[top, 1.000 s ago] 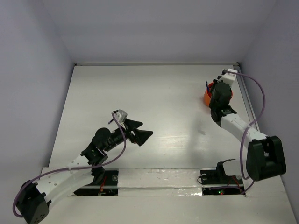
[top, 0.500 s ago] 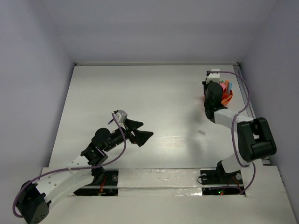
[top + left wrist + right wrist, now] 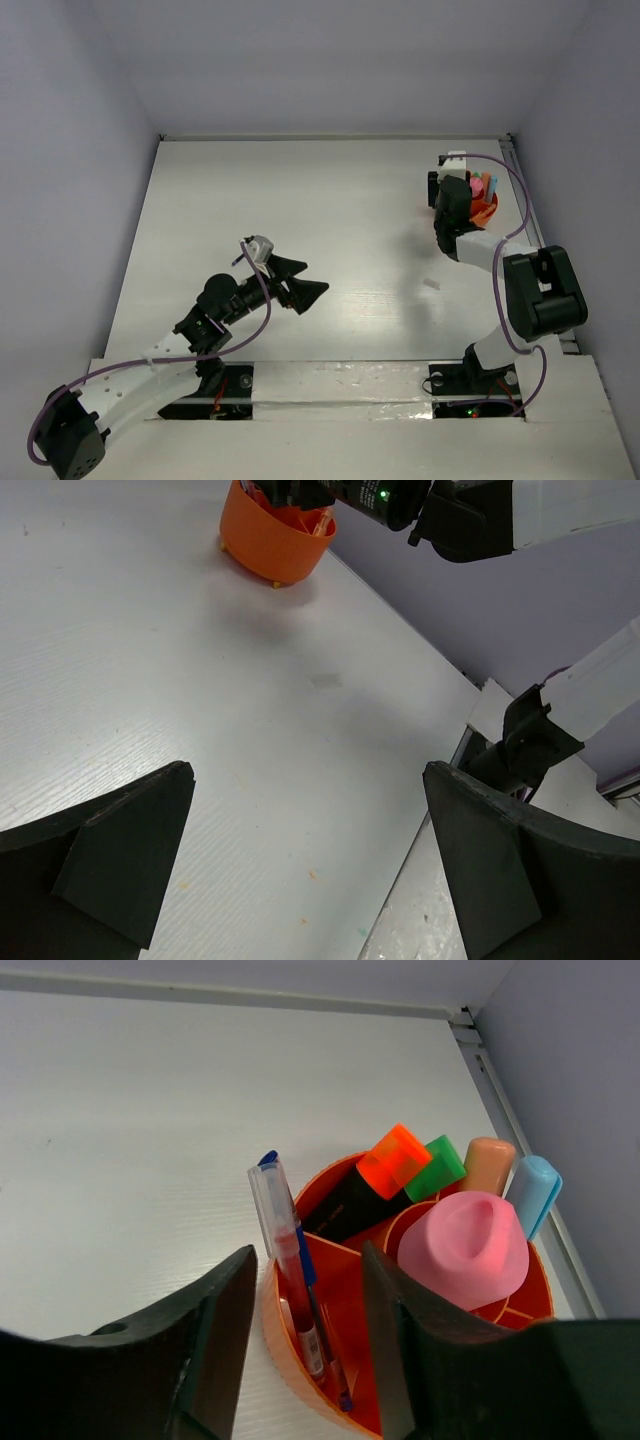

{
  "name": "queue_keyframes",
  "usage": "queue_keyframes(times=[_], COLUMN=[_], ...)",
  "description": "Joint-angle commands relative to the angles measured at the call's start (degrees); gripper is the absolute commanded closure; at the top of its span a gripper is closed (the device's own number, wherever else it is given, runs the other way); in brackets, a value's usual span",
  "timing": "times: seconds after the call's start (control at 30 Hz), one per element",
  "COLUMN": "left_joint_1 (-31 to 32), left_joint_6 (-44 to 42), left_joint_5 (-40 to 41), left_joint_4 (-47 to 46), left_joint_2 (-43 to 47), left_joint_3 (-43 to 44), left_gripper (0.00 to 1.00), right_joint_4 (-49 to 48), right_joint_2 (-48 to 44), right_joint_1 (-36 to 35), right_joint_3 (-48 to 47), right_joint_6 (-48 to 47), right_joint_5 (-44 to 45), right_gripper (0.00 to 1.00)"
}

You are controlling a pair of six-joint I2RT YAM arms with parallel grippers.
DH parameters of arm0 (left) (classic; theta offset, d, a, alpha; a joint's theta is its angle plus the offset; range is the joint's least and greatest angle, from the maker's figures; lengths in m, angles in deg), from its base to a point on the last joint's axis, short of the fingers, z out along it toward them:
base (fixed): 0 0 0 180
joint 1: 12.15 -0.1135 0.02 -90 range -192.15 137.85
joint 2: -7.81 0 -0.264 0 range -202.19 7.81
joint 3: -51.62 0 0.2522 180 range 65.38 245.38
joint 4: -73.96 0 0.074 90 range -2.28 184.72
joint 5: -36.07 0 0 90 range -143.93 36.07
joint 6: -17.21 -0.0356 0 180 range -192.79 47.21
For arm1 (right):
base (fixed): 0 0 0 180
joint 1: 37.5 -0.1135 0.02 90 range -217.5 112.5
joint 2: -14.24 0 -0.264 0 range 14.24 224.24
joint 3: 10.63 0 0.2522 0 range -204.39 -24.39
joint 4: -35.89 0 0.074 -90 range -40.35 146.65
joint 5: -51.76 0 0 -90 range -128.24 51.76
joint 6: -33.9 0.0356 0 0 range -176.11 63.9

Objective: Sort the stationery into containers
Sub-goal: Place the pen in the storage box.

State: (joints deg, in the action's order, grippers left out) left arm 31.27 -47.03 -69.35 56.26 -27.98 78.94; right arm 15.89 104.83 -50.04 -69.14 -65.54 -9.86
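My right gripper (image 3: 308,1260) hangs just over the near rim of the orange holder (image 3: 275,1350), jaws parted and clamping nothing. A red-ink pen (image 3: 287,1250) and a thin blue pen (image 3: 268,1160) stand in the compartment between my fingers. Beyond my right finger stand an orange-capped highlighter (image 3: 395,1158), a green-capped highlighter (image 3: 440,1165), a peach marker (image 3: 490,1165), a light blue marker (image 3: 532,1190) and a pink rounded piece (image 3: 465,1245). My left gripper (image 3: 305,780) is spread wide over the white table (image 3: 200,680), holding nothing, with the holder well ahead of it.

Overhead and wrist views share the holder (image 3: 265,550).
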Motion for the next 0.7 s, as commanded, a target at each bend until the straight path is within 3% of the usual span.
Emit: queue_keyframes(times=[0.0, 0.13, 0.3, 0.43, 0.47, 0.53, 0.6, 0.63, 0.67], left_joint_1=[0.17, 0.17, 0.17, 0.17, 0.17, 0.17, 0.17, 0.17, 0.17], left_joint_6=[-0.36, -0.18, 2.18, 4.47, 4.74, 5.7, 5.62, 5.53, 5.53], left_joint_5=[-0.23, 1.61, 5.83, 12.76, 14.26, 21.87, 26.47, 30.32, 31.93], left_joint_4=[-3.34, -1.94, 1.04, 7.79, 9.39, 16.73, 21.68, 26.58, 28.19], left_joint_2=[0.46, 1.33, 2.39, 3.62, 3.88, 3.54, 2.14, -0.13, -1.37], left_joint_3=[-0.29, 0.32, 2.08, 6.55, 7.35, 11.11, 13.67, 16.64, 17.72], left_gripper=[0.01, 0.01, 0.01, 0.01, 0.01, 0.01, 0.01, 0.02, 0.05], right_joint_4=[1.59, 3.43, 11.16, 17.83, 18.37, 19.42, 19.7, 18.91, 17.69], right_joint_2=[0.38, -1.63, -13.14, -16.58, -16.32, -13.6, -12.45, -12.71, -13.32], right_joint_1=[0.05, 0.05, -0.55, -7.4, -11.85, -16.18, -20.85, -21.65, -21.65], right_joint_3=[-3.06, -2.02, -1.92, -2.35, -2.62, -3.58, -3.59, -1.93, -0.96], right_joint_6=[1.61, 5.28, 14.25, 22.5, 23.66, 25.51, 29.46, 32.17, 33.59], right_joint_5=[1.76, 2.47, -5.78, -12.28, -12.82, -14.84, -15.46, -16.24, -19.47], right_gripper=[0.44, 0.33, 0.21, 0.17, 0.17, 0.2, 0.29, 0.37, 0.51])
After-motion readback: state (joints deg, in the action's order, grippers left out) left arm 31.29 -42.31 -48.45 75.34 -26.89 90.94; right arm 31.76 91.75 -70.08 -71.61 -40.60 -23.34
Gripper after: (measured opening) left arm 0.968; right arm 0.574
